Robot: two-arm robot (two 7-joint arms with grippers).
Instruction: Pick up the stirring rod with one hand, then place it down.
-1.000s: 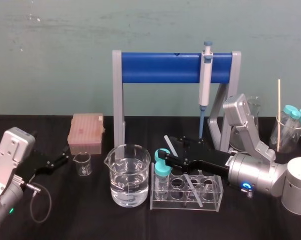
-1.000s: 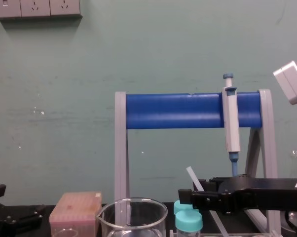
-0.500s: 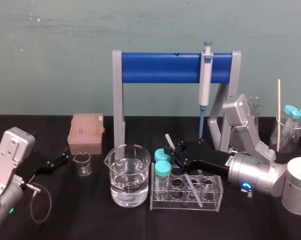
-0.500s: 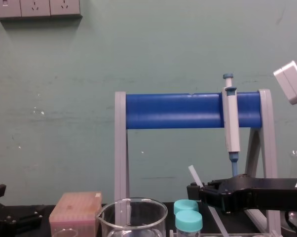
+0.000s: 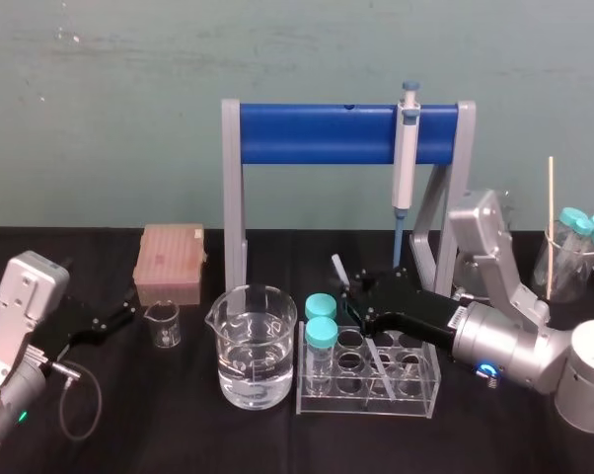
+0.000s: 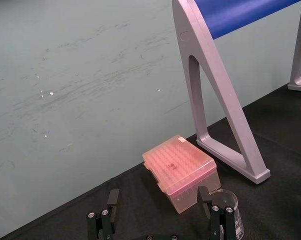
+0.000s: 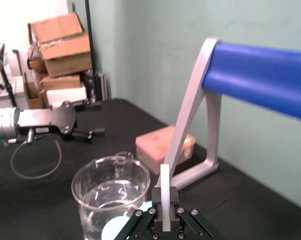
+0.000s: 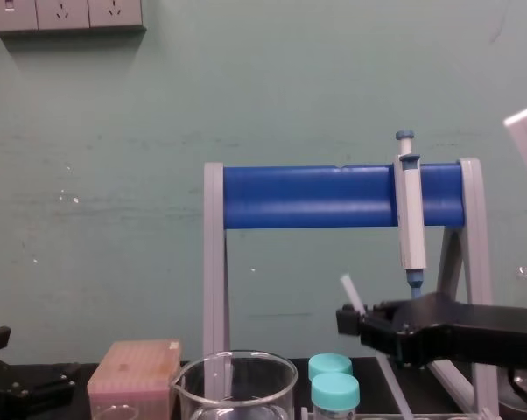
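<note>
Right gripper (image 5: 350, 290) clamps stirring rod (image 5: 338, 267) above tube rack (image 5: 366, 406); left gripper (image 5: 120, 316), jaws apart, rests far left.

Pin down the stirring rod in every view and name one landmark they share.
Head view: stirring rod slants over the tube rack, right of centre, clamped in the right end effector.
Chest view: rod tip pokes up at lower right, near the pipette.
Right wrist view: rod upright at bottom centre.
Left wrist view: the left end effector faces the pink tip box instead.
Shared landmark: the stand's blue bar.
</note>
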